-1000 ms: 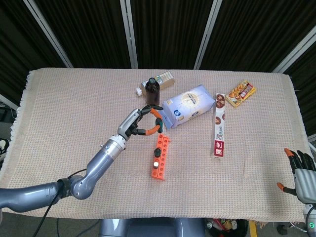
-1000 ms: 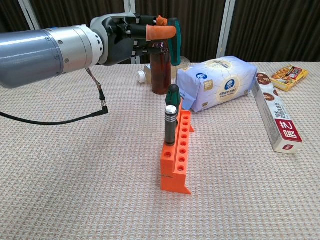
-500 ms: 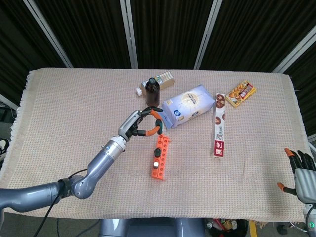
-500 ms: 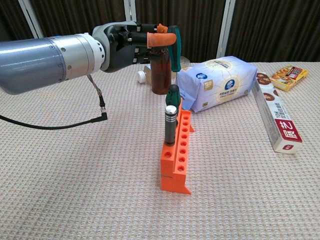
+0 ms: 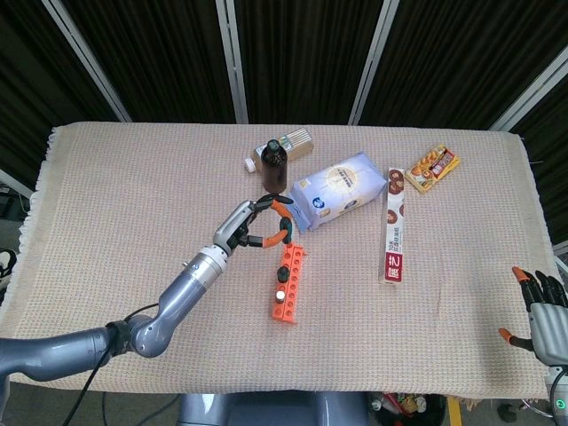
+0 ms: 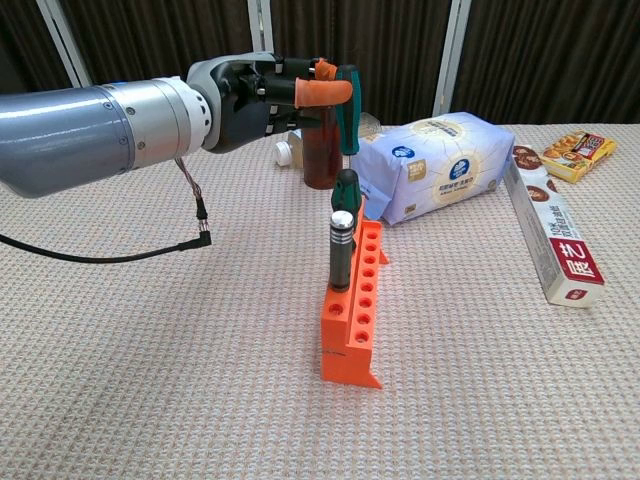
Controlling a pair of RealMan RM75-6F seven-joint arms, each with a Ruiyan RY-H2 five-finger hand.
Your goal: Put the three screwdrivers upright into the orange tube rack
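The left hand point(image 6: 262, 95) pinches a green-handled screwdriver point(image 6: 347, 97) upright between orange-capped fingertips, above the far end of the blocky orange tube rack point(image 6: 356, 308) on the woven cloth — two screwdrivers point(image 6: 342, 240) already stand in its holes. Just behind stand a brown bottle point(image 6: 321, 148) and a soft blue-white bag point(image 6: 434, 162); the right hand point(image 5: 541, 311) waits at the table's corner, fingers apart — empty.
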